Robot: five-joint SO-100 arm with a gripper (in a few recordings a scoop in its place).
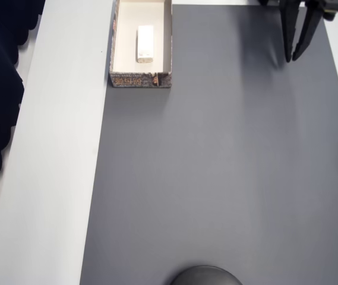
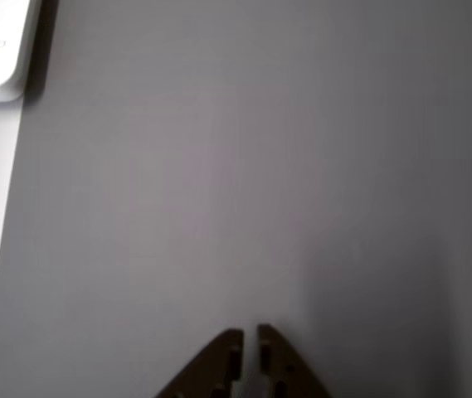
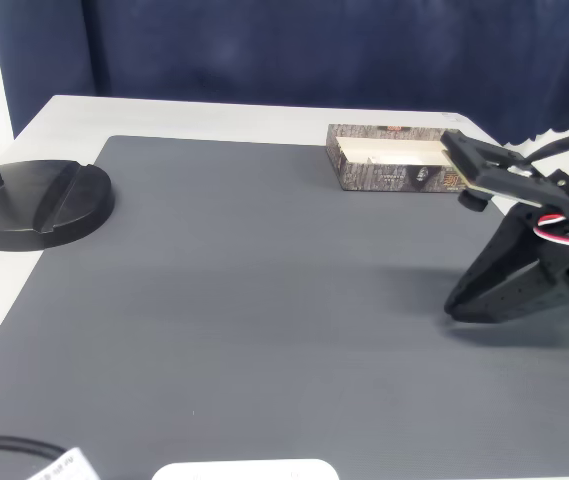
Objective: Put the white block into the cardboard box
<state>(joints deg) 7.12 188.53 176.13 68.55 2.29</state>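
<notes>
Sitting flat inside the box (image 1: 114,53), block (image 1: 145,43) looks delivered | gripper (image 1: 296,57) empty, fingers nearly closed, parked well apart on mat (image 1: 216,178)

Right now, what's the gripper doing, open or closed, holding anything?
Gripper: closed, fingertips nearly touching, holding nothing; the white block lies inside the cardboard box.

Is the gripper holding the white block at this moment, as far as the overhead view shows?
No, the white block lies inside the cardboard box, while the gripper hangs apart.
</notes>
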